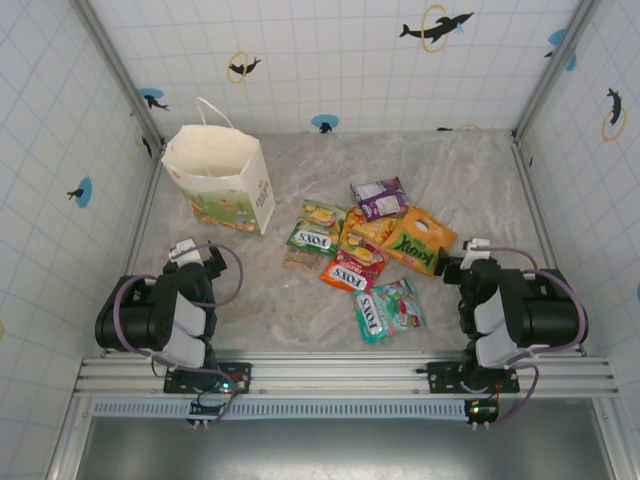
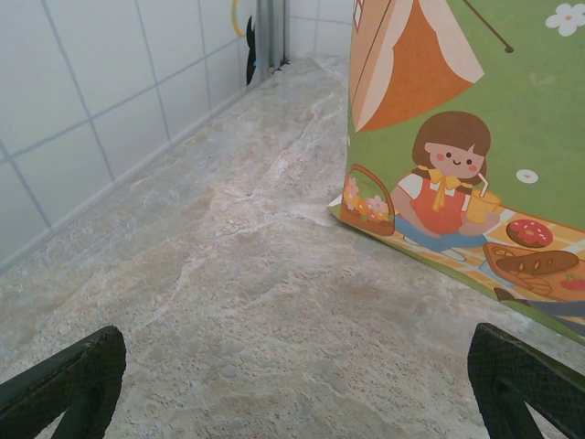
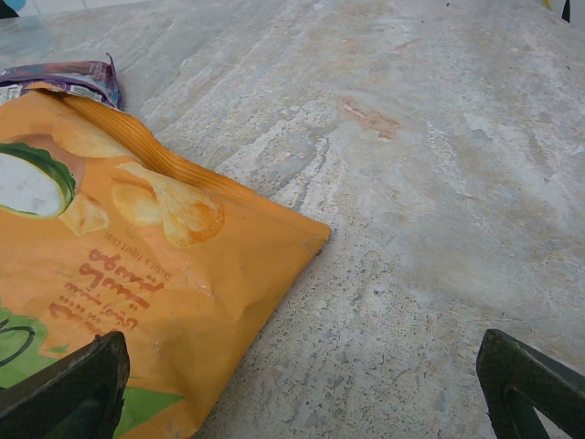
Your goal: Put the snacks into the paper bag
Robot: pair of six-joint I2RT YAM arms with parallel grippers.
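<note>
Top view: the paper bag (image 1: 222, 185) stands open-mouthed at the upper left of the worktop (image 1: 480, 180), close to the left wall. The snacks lie in a loose heap at the centre. "FOX'S" can be read on the green pack (image 1: 314, 238), the red pack (image 1: 350, 272) and the teal pack (image 1: 370, 316). The orange bag (image 1: 415, 242) has large green lettering. A purple packet (image 1: 380, 198) lies at the top of the heap and a small clear packet (image 1: 298, 261) at its left edge. The left claw (image 1: 198, 252) sits just below the paper bag. The right claw (image 1: 462, 258) sits just beside the orange bag's right edge. Bare worktop stretches across the upper right and between the paper bag and the heap.

Left wrist view: the paper bag's side takes up the right of the frame, printed with a cartoon girl at a picnic, a tent and a basket. No words are legible. The left claw's fingers (image 2: 69, 384) are spread wide at the bottom corners, holding nothing. Open worktop runs up to the tiled wall (image 2: 82, 119).

Right wrist view: the orange bag lies at left, printed with crisps and upside-down writing I cannot read. The purple packet is at the upper left. The right claw's fingers (image 3: 530, 384) are spread wide and empty, and the left one is at the orange bag's lower corner. Bare worktop lies to the right.
</note>
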